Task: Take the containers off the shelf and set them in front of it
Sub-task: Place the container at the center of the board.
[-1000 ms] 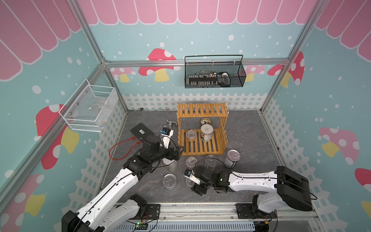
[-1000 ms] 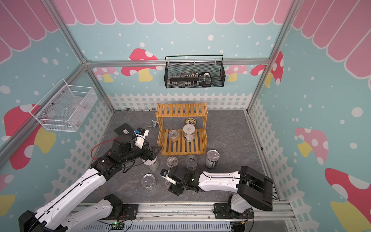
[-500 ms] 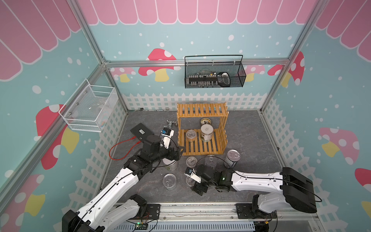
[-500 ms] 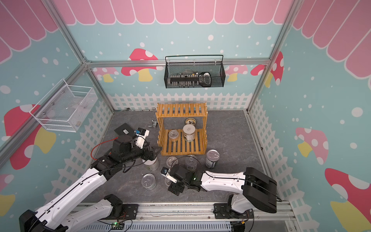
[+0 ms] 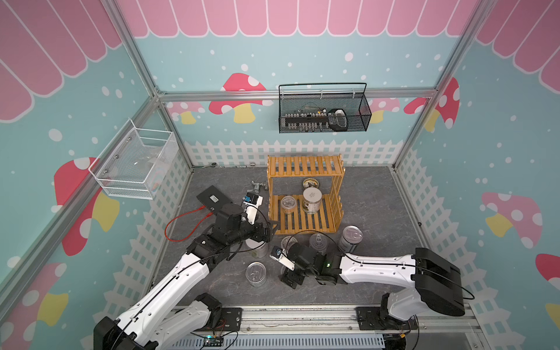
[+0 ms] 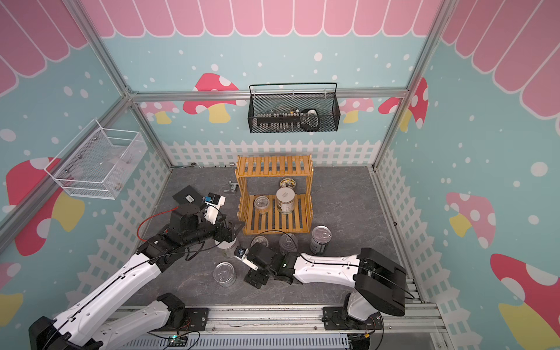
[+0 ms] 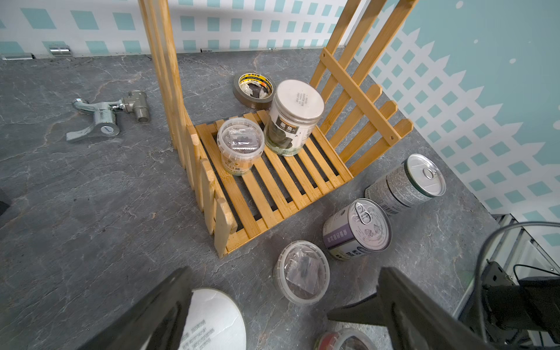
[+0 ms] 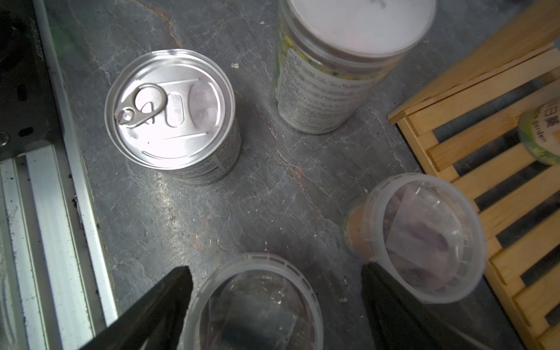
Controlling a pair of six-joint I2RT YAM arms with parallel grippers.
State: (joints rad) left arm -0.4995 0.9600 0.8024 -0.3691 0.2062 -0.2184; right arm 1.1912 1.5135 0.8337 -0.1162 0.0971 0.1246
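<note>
**Two jars to go: lift the grippers clear, then reach in through the open front**

Two containers stand on the lower tier of the shelf [image 5: 304, 225]: a small clear jar [image 7: 241, 145] and, just beside it, a taller white-lidded jar [image 7: 295, 116]. Both lie well ahead of the left gripper [image 7: 285, 271], with the clear one nearer its fingertips. Six others stand on the table [image 5: 372, 206] in front of the shelf, so the job looks about three-quarters done.

The left fingers [image 7: 145, 318] are spread wide. A white-lidded floor jar [image 7: 212, 318] sits low between them, close to one finger and gripped by neither. The right gripper [image 8: 274, 268] is spread too. It straddles a clear floor jar [image 8: 254, 306] with a gap at each finger, so that jar looks set down and free.

To do this well, I would lift each gripper straight up before any sideways travel, since a swing at this height could clip the straddled jar. A second clear jar [image 8: 424, 236] stands just beyond one right fingertip, so that side has the least room.

Next, send the left fingers in over the shelf's front slat and spread them around the small clear jar. Close low on its body, under the flared lid. Keep one finger off the picket side and the other off the tall jar. The tape-like ring [image 7: 254, 89] past both jars is no container, so leave it.
</note>
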